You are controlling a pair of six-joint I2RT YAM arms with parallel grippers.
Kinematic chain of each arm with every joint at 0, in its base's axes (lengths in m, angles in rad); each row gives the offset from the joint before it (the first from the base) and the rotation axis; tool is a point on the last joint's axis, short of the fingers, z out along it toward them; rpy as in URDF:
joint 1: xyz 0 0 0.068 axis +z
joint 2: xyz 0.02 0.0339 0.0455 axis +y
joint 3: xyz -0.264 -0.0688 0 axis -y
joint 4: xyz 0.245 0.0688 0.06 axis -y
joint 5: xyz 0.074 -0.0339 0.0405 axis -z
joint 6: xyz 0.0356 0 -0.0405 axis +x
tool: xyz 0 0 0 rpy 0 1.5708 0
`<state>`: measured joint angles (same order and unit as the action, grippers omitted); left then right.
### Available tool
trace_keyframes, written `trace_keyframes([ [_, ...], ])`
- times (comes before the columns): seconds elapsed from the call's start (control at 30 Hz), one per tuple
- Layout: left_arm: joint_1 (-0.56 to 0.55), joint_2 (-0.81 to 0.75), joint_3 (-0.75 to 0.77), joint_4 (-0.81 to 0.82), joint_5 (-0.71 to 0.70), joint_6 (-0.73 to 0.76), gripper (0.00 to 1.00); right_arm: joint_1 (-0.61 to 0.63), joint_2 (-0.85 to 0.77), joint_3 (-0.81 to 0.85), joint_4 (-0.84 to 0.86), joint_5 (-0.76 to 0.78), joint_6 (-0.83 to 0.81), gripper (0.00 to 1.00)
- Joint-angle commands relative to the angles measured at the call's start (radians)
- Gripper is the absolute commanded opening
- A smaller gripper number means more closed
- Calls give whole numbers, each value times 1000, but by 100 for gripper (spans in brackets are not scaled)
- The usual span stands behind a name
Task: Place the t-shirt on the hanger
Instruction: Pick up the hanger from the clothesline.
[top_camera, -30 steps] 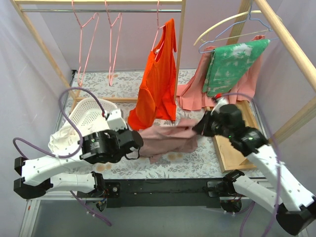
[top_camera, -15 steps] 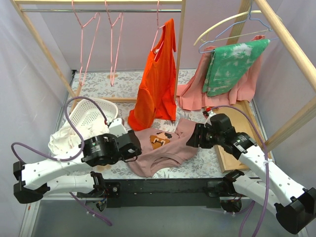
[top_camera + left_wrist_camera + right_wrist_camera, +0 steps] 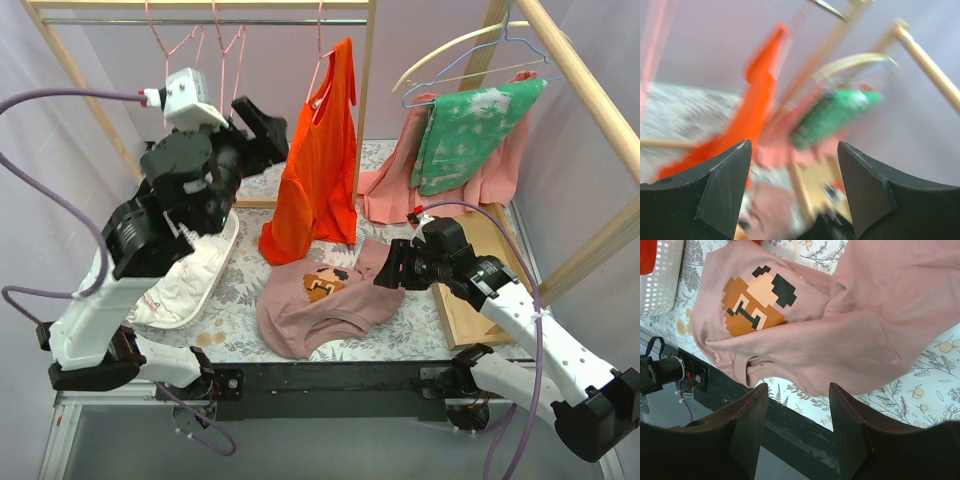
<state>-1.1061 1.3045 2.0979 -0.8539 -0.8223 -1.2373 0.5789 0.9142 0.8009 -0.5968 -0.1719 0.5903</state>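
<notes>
Seen from above, the left arm stands raised with the left tool [image 3: 262,126] near a pink hanger [image 3: 238,48], the right arm stretched low with the right tool [image 3: 392,272] at the edge of the t-shirt [image 3: 320,305] lying on the bench [image 3: 410,332]; the blurred left wrist view shows jaws apart, empty; the right wrist view, jaws apart over the t-shirt.

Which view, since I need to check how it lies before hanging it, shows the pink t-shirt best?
Right wrist: the t-shirt fills it sharply, its pixel print and folds plain. Top external shows the whole t-shirt crumpled on the floral table, but small. Left wrist shows only a blurred pink patch low down.
</notes>
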Motion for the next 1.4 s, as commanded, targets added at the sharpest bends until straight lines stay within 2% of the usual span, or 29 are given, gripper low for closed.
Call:
trace_keyframes([
  [0.0,262,16,-81,341,-42,383,70,3,15,61,-5,-31,-35,60],
  [0.03,369,121,-40,241,-11,342,72,4,17,58,-5,-43,-37,60],
  [0.07,438,186,123,148,96,276,72,3,18,55,-3,-47,-38,60],
  [0.1,512,244,205,54,165,210,72,4,20,55,-3,-51,-40,60],
  [0.13,601,287,246,-15,185,172,71,4,17,54,-4,-51,-46,60],
  [0.2,630,230,87,106,215,214,72,3,12,55,-11,-46,-49,61],
  [0.23,699,198,17,225,245,217,73,2,11,55,-14,-47,-49,61],
  [0.27,751,173,-30,246,297,191,72,2,9,55,-14,-49,-49,61],
  [0.3,847,183,-13,221,386,171,72,2,5,52,-12,-52,-49,61],
  [0.53,868,203,-90,280,551,239,65,2,11,43,-8,-51,-58,61],
  [0.87,868,168,-174,320,515,328,56,2,69,86,2,-58,-87,61],
  [1.03,868,167,-211,329,575,334,42,4,71,80,8,-60,-89,61],
  [1.07,868,167,-226,329,578,329,36,3,72,78,9,-58,-90,61],
  [1.13,867,167,-239,332,588,331,33,2,69,80,8,-58,-90,61],
  [1.17,868,165,-243,334,592,329,24,2,71,80,8,-57,-90,61],
  [1.27,867,157,-249,337,612,318,17,4,66,77,8,-55,-90,61],
  [1.3,868,154,-245,337,614,318,11,3,68,73,8,-55,-90,61],
  [1.37,867,153,-236,335,615,317,6,2,63,69,9,-55,-90,61],
])
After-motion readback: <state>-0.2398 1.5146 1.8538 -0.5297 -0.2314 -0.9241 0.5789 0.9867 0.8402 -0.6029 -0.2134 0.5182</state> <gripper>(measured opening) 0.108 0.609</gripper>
